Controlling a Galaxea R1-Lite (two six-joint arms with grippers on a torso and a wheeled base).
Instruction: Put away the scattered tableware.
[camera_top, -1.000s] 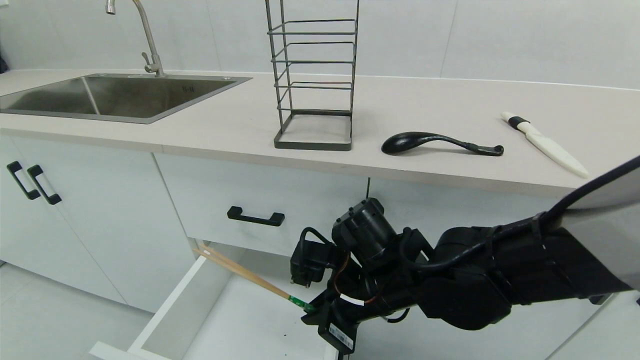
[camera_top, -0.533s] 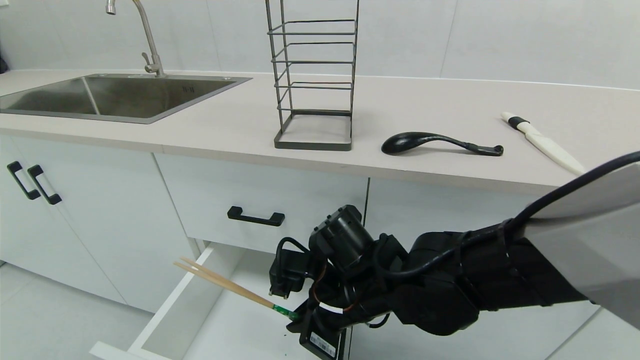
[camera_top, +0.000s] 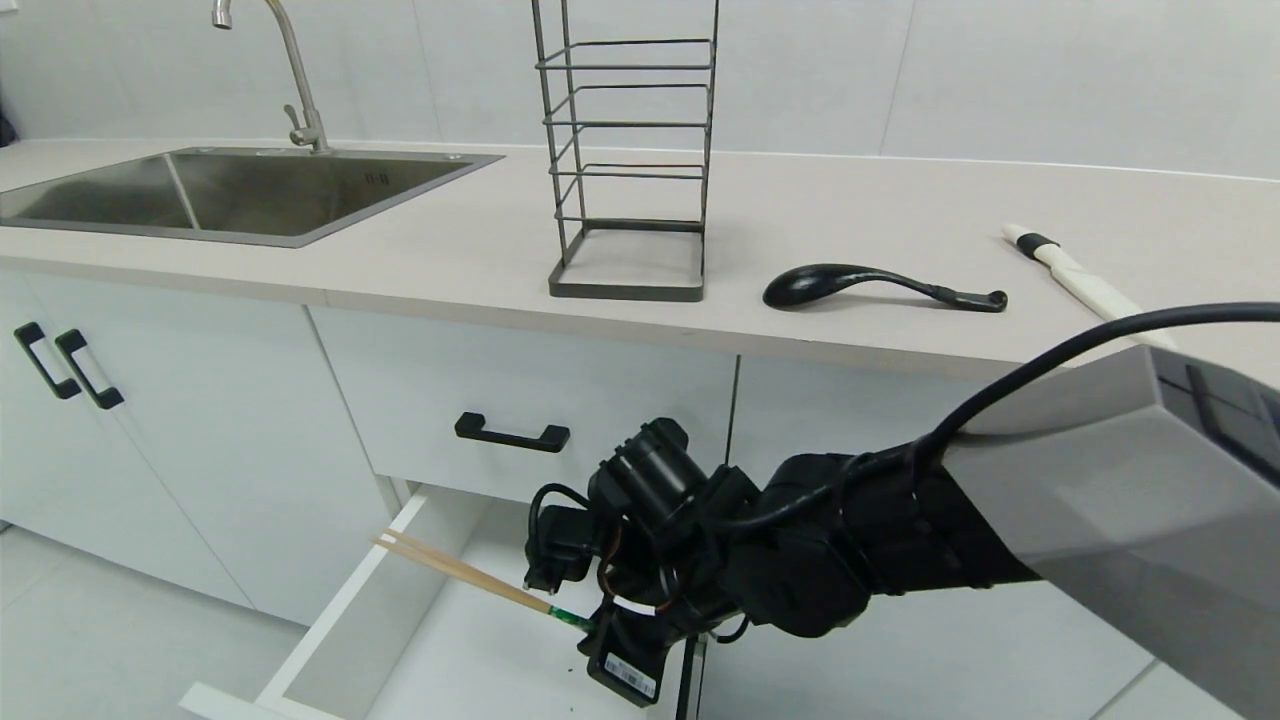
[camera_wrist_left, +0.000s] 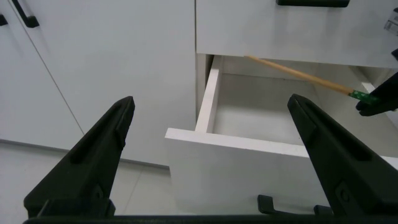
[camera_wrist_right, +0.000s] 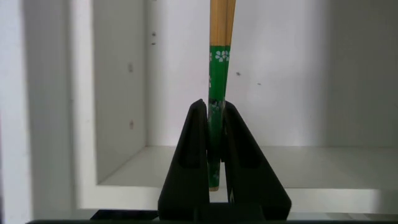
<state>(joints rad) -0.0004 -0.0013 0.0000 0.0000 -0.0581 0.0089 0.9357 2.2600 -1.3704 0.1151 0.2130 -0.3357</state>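
Holding the pair of chopsticks (camera_top: 460, 573) by their green ends, the right tool (camera_top: 588, 628) is clamped tight on them above the open drawer (camera_top: 335, 610), with their tips over its left wall. We advise turning them lengthwise, clear of that wall, and lowering them flat before release. The left tool (camera_wrist_left: 210, 106) hangs wide open and empty.

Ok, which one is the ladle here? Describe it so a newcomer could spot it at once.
Start at the counter and move right from the sink. Past the tall wire rack, the ladle lies on its side between the rack and the knife. It is all black with a curved handle, while the knife is white and straight.
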